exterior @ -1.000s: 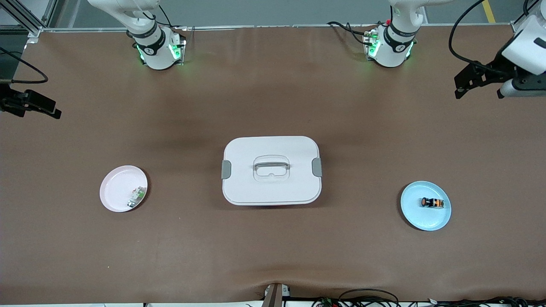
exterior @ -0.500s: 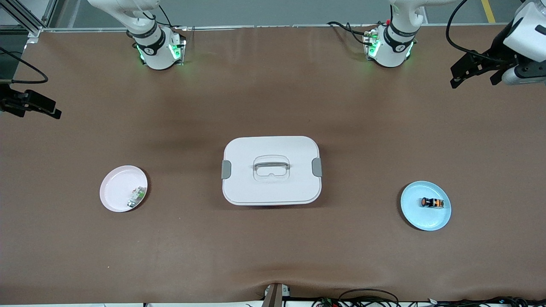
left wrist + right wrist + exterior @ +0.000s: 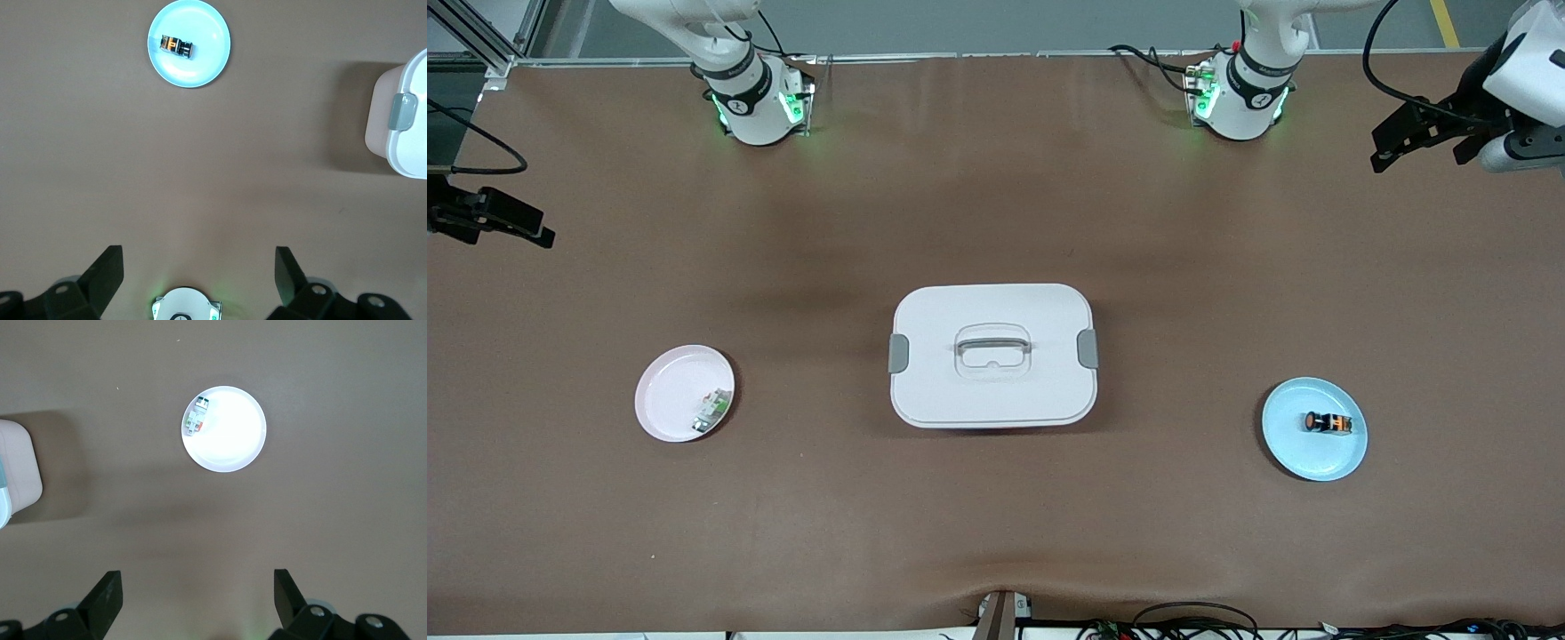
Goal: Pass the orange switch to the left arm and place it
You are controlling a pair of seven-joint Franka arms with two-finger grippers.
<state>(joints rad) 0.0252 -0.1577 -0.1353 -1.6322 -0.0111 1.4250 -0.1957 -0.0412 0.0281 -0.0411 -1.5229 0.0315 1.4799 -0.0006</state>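
The orange switch point(image 3: 1329, 423) lies on a light blue plate point(image 3: 1294, 455) toward the left arm's end of the table; it also shows in the left wrist view point(image 3: 177, 46). The white box point(image 3: 992, 356) with grey latches stands at the table's middle, lid on. My left gripper point(image 3: 1421, 147) is open and empty, high over the table's left-arm end, well apart from the switch. My right gripper point(image 3: 498, 227) is open and empty, high over the right arm's end. Both show wide-open fingers in their wrist views point(image 3: 107, 270) point(image 3: 107, 590).
A pink plate point(image 3: 667, 387) with a small green-and-white part point(image 3: 711, 412) sits toward the right arm's end; it also shows in the right wrist view point(image 3: 233, 443). The box's end point(image 3: 403, 120) shows in the left wrist view. Brown table surface lies all around.
My left gripper has shifted a little toward the robots' edge of the table, staying open. The right arm, the box, both plates and the switch have not moved.
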